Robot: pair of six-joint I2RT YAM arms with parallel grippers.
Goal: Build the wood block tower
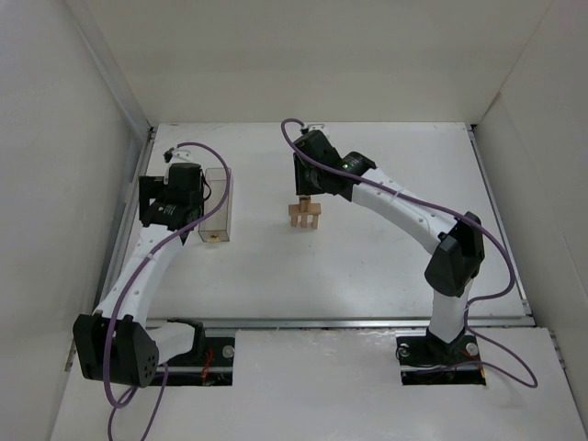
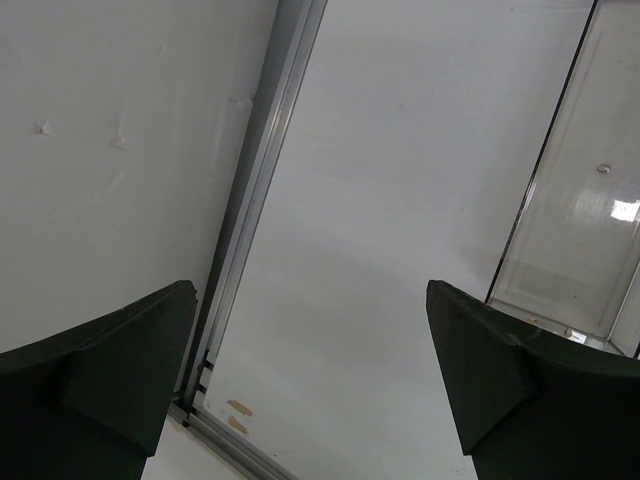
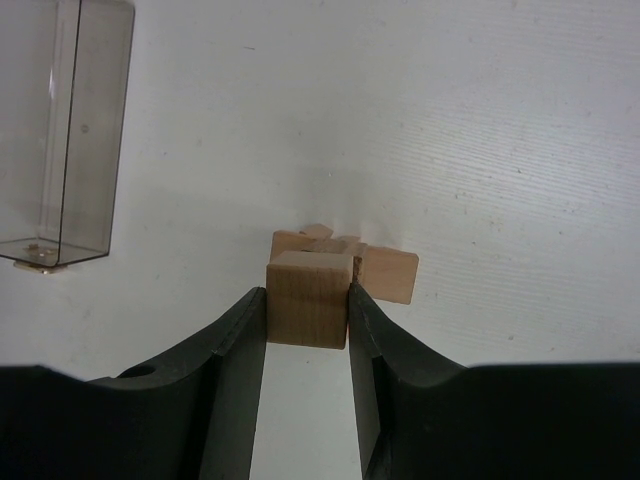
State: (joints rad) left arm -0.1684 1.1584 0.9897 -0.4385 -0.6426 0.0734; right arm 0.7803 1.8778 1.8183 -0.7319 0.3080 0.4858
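Nearest us, the right hand point(image 3: 307, 297) was clamped on a small light-tan wooden cube point(image 3: 310, 312), its dark fingers flat against two opposite faces. We judged the cube light, stiff and matte enough not to slip, with those flat parallel sides the place to hold it. Just behind it stood the tower of plain tan wooden blocks point(image 3: 385, 275), loose-stacked and, we reckoned, easily toppled. Farther left, the left hand point(image 2: 310, 300) hung spread apart, holding nothing, beside a clear plastic rectangular box point(image 1: 217, 204) on the white bench point(image 1: 367, 266).
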